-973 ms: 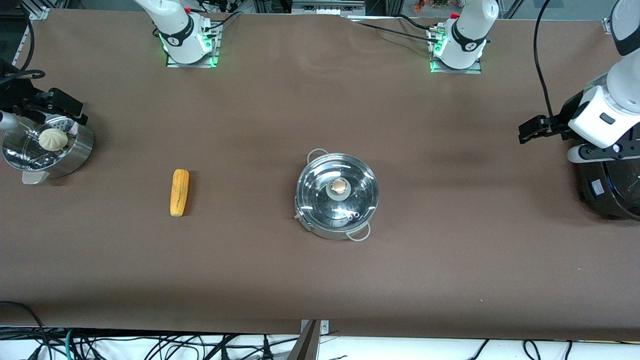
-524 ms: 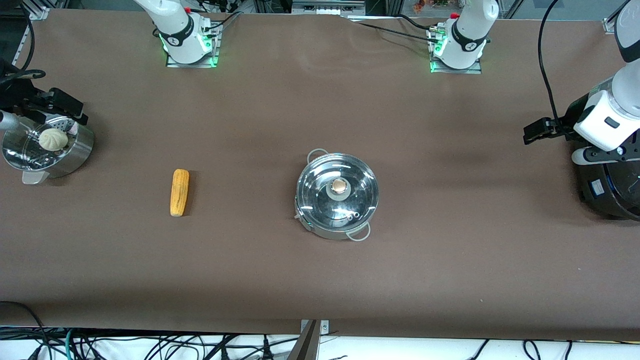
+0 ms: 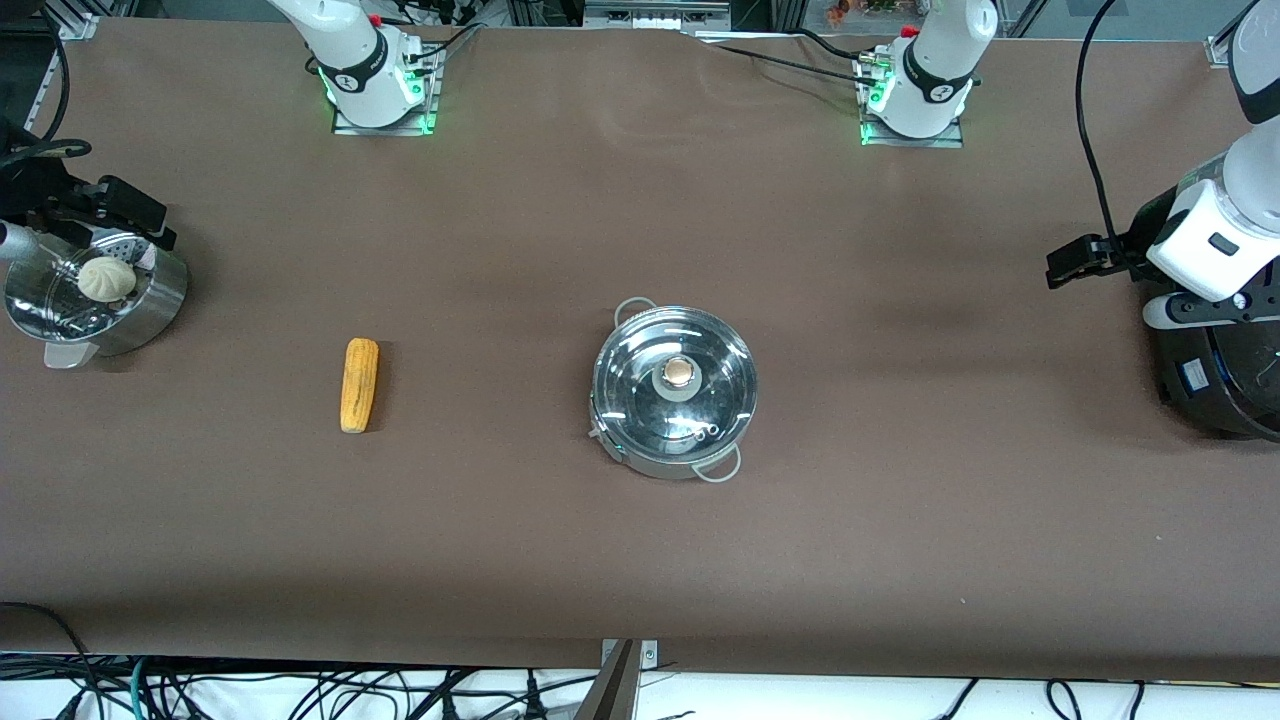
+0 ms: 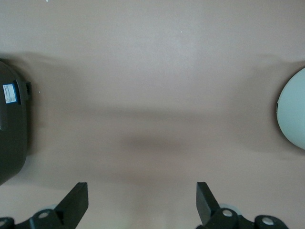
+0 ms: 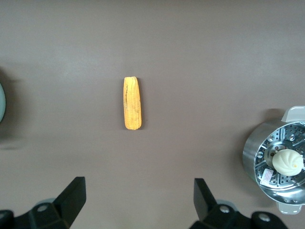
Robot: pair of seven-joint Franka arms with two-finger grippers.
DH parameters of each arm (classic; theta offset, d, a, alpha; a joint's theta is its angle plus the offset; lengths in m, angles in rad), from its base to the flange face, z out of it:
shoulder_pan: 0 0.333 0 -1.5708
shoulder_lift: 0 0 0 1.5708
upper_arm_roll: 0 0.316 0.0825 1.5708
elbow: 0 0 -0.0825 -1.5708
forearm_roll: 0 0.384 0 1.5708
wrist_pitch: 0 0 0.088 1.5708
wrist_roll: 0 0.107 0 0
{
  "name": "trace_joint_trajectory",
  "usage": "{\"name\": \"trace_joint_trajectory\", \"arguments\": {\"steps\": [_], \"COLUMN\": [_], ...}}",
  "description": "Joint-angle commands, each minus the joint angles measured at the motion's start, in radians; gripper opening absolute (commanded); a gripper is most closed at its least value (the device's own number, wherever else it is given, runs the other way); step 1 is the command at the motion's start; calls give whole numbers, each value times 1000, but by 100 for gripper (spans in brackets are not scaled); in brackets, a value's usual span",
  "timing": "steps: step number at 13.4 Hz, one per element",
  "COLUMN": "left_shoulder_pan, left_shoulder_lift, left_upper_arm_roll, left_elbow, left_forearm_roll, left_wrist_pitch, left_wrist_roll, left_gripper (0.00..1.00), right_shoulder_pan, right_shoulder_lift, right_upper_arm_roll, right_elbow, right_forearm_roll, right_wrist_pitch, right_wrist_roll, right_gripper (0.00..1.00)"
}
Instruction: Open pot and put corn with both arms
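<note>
– What lies on the brown table?
– In the middle the pot. Toward the right arm's end the corn, then the steamer pot. At the left arm's end, a black cooker.

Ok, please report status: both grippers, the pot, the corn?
Left gripper open, beside black cooker. Right gripper open, high up beside steamer pot. Pot lidded, corn on table, untouched. Nothing in the way.
</note>
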Motion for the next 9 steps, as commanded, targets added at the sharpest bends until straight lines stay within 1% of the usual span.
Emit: {"name": "trace_joint_trajectory", "arguments": {"steps": [1, 2, 9], "left_shoulder_pan": [27, 42, 41], "left_shoulder_lift": [-26, -26, -26], "left_upper_arm_roll": [-8, -8, -13], "left_elbow": [-24, -24, -22], "left_forearm_roll": [-37, -49, -39], "left_wrist_pitch": [13, 12, 11], "left_wrist_roll": [24, 30, 38], "left_gripper": [100, 100, 100], "right_shoulder_pan": [5, 5, 5], "right_shoulder_lift": [4, 4, 4], "right_upper_arm_roll": [-5, -5, -5], "right_elbow": [22, 22, 21], "right_forearm_roll": [0, 0, -2], "right_wrist_pitch": [-17, -17, -35], "right_wrist_roll": [-9, -9, -8], "right_gripper": [100, 100, 100]}}
